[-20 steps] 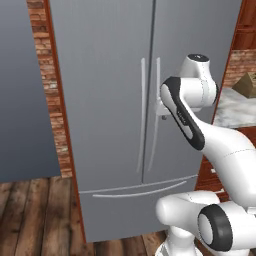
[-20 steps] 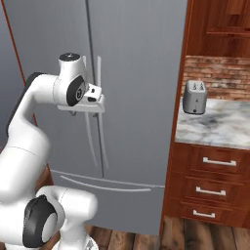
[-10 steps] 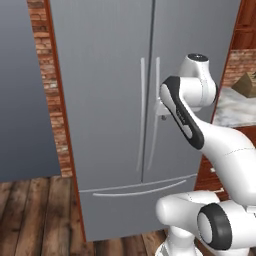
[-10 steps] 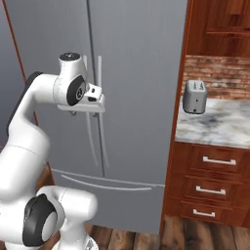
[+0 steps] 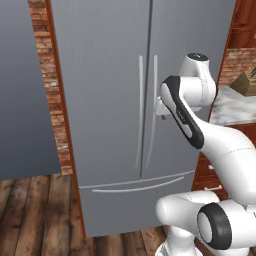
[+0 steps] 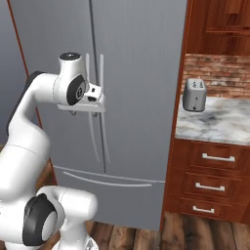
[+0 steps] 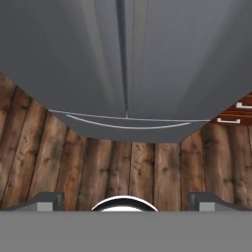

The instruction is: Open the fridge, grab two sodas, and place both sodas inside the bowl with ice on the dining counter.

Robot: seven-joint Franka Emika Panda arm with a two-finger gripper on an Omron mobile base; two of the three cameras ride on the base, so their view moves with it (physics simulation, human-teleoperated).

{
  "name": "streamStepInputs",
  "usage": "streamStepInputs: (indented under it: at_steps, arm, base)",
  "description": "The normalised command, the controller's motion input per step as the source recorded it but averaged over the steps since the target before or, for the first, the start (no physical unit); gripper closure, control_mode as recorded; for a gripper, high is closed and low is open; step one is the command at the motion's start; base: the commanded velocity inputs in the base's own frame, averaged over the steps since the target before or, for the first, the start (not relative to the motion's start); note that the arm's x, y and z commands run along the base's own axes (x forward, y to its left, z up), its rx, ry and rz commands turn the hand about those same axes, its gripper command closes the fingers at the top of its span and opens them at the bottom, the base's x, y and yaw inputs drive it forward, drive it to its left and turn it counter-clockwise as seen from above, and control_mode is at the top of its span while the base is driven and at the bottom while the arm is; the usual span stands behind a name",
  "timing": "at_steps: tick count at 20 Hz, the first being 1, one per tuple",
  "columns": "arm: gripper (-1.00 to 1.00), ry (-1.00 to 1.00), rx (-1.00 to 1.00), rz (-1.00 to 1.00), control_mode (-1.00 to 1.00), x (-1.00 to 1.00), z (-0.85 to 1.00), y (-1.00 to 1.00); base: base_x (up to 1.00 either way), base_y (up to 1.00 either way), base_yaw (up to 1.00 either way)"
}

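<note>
The tall grey fridge [image 5: 110, 100] stands straight ahead with both doors and the bottom drawer [image 5: 135, 200] closed. Its two long silver handles [image 6: 95, 107] run down the middle seam. My gripper [image 6: 82, 113] hangs well back from the fridge, roughly in line with the middle seam, at mid height, pointing down at the floor. In the hand view the fingertips [image 7: 48, 200] stand far apart, so the gripper [image 7: 126, 202] is open with nothing between the jaws. The gripper [image 5: 161, 114] does not touch the handle. The sodas, the bowl and the dining counter are out of view.
Right of the fridge a reddish wood cabinet [image 6: 210, 180] with drawers carries a marble top [image 6: 219, 122] and a grey toaster [image 6: 194, 94]. A brick strip [image 5: 50, 100] and a grey wall panel [image 5: 22, 90] lie to the left. Wooden floor [image 7: 128, 167] lies below.
</note>
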Motion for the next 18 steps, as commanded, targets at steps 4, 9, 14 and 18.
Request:
streamStepInputs:
  at_steps: [4, 9, 14, 18]
  arm:
    - [-1.0, -0.02, 0.0, 0.0, -1.0, 0.03, 0.0, 0.0]
    - [-1.0, -0.23, 0.01, 0.0, -1.0, 0.46, 0.0, 0.0]
    - [-1.0, -0.25, 0.01, 0.0, -1.0, 0.54, 0.0, 0.0]
    - [-1.0, -0.14, 0.03, 0.0, -1.0, 0.46, -0.02, 0.0]
  base:
    - [-0.03, 0.0, 0.0]
    - [0.0, 0.0, 0.0]
    - [0.0, 0.0, 0.0]
    - [0.0, 0.0, 0.0]
